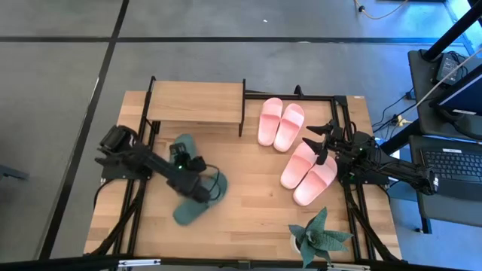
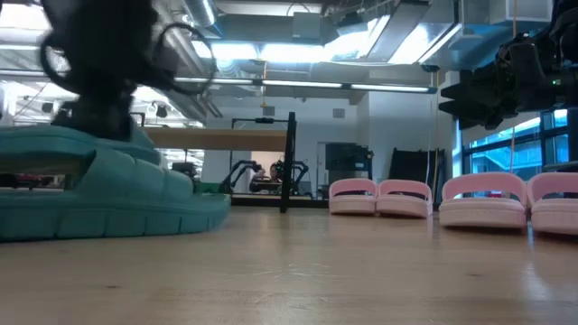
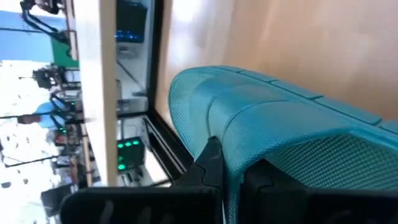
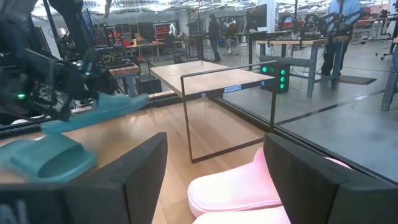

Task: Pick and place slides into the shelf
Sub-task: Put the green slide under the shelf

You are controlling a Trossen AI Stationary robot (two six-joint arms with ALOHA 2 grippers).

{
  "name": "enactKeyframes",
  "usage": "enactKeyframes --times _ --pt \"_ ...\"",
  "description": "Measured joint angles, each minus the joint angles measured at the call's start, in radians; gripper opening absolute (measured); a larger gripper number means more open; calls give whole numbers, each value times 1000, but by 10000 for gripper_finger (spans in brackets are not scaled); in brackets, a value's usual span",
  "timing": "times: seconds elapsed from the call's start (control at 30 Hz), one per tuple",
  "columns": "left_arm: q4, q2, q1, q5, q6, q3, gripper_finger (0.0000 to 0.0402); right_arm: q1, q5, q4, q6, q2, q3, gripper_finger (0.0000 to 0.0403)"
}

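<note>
Pale wood-grain planks make up the worktop [image 1: 248,203], framed by thin black rails, with grey floor all round. At its left half the left pincer [image 1: 202,191] is closed on one dark green slide [image 1: 197,202], a thick, ribbed, soft-looking sandal with a finely dimpled strap; that slide tilts off the surface. Its mate [image 1: 183,145] lies flat just in front of the pincer, away from the shelf [image 1: 195,102], whose smooth light plank top stands on slim black legs beyond both. Bare wood lies open between this pincer and the pink pairs. Further right, one rounded pink pair [image 1: 280,123] sits beside the shelf; the other pair [image 1: 309,172] lies just below the right pincer [image 1: 325,143], which hangs open above it.
</note>
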Motion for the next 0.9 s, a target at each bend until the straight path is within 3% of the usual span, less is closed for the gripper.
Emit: enactKeyframes --times 0.3,0.63,0.9 --pt "55 -29 167 -18 63 -59 2 0 0 0 0 0 0 268" --pt "291 -316 255 130 220 -198 2 0 0 0 -5 0 0 268" --pt "269 -412 377 130 403 -211 2 0 0 0 -26 0 0 268"
